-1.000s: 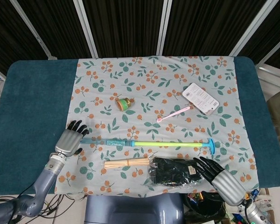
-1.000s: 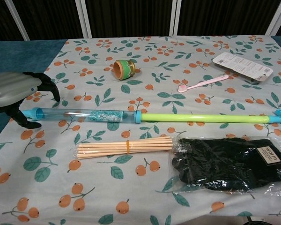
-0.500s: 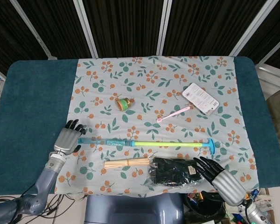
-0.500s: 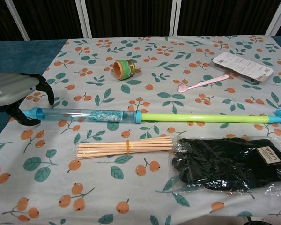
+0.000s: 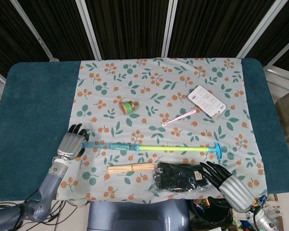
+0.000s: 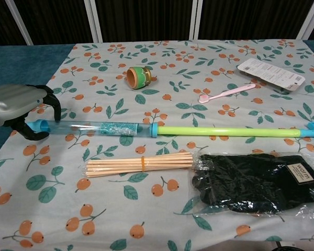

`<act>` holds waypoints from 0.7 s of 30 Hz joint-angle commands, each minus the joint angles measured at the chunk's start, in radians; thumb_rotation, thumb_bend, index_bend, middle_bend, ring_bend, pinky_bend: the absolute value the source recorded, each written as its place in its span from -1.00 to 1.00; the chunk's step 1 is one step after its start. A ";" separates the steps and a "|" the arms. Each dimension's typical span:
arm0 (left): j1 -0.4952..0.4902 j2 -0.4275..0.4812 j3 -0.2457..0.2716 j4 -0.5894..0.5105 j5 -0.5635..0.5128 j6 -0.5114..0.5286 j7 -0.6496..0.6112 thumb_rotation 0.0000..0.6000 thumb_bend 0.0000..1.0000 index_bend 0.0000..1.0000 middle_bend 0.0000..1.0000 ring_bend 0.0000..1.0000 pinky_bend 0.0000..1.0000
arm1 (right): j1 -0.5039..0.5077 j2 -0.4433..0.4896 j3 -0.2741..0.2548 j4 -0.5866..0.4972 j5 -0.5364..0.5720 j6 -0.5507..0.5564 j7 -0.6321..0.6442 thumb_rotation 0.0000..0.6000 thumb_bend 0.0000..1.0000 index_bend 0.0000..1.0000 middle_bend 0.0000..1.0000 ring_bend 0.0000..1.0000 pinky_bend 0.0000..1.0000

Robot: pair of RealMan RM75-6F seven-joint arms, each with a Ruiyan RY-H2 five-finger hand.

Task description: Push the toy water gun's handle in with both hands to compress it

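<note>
1. A clear plastic bag point(image 6: 254, 183) near the counter's front edge holds a pair of black knit gloves point(image 6: 240, 183) with a "warm" tag; the bag's film is glossy and wrinkled, and its right end runs out of the chest view.
2. The toy water gun point(image 5: 149, 147) lies lengthwise across the front half of the counter, parallel to its front edge: a clear blue-tinted barrel toward the left edge, a smooth lime-green rod drawn out toward the right, ending in a blue T-shaped handle point(image 5: 218, 151).
3. In the chest view the handle is half cut off by the frame edge.
4. The left hand point(image 6: 15, 107) sits at the barrel's open blue end, dark fingers point(image 6: 53, 102) curled over and around the tip; whether they actually clamp the tube cannot be told.
5. The right hand point(image 5: 226, 179) shows fully only in the head view, at the front right corner just beside the glove bag, fingers apart and holding nothing, clear of the handle.
6. A bundle of thin wooden sticks point(image 6: 140, 163), banded at the middle, lies between the gun and the front edge.
7. A short orange cylinder with a green ring point(image 6: 138, 77) lies on its side toward the middle of the counter.
8. A pink toothbrush point(image 6: 226, 93) and a white printed card pack point(image 6: 271, 72) lie toward the back right; the print is too small to read.
9. A floral cloth point(image 5: 149, 77) with orange berries covers the counter's teal surface point(image 5: 33, 106).
</note>
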 commanded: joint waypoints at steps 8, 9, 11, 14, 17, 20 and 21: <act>0.004 -0.008 0.004 0.007 -0.009 0.028 0.004 1.00 -0.15 0.13 -0.40 -0.85 -0.73 | -0.002 0.004 0.000 -0.008 0.012 -0.008 0.003 1.00 -0.77 -0.79 -0.98 -1.00 -0.69; 0.005 -0.008 0.004 0.005 -0.010 0.033 0.006 1.00 -0.15 0.14 -0.40 -0.84 -0.72 | -0.002 0.005 0.002 -0.013 0.017 -0.011 0.002 1.00 -0.76 -0.79 -0.96 -1.00 -0.69; 0.006 -0.008 0.002 -0.003 -0.013 0.041 0.010 1.00 -0.15 0.14 -0.40 -0.84 -0.72 | -0.002 0.006 0.006 -0.027 0.027 -0.020 -0.009 1.00 -0.75 -0.75 -0.89 -0.97 -0.69; 0.006 -0.004 -0.003 -0.025 -0.016 0.056 0.019 1.00 -0.15 0.14 -0.40 -0.84 -0.71 | 0.002 0.010 0.019 -0.072 0.047 -0.048 -0.053 1.00 -0.74 -0.71 -0.85 -0.96 -0.69; 0.006 0.000 -0.006 -0.053 -0.023 0.071 0.039 1.00 -0.15 0.15 -0.39 -0.84 -0.71 | 0.016 0.011 0.045 -0.143 0.094 -0.113 -0.122 1.00 -0.74 -0.70 -0.83 -0.96 -0.69; 0.005 0.002 -0.009 -0.083 -0.031 0.085 0.058 1.00 -0.15 0.15 -0.39 -0.84 -0.71 | 0.041 0.003 0.079 -0.210 0.156 -0.195 -0.188 1.00 -0.74 -0.70 -0.83 -0.96 -0.69; 0.005 0.002 -0.011 -0.094 -0.036 0.091 0.066 1.00 -0.15 0.15 -0.39 -0.84 -0.71 | 0.051 -0.002 0.094 -0.231 0.179 -0.225 -0.215 1.00 -0.74 -0.70 -0.83 -0.96 -0.69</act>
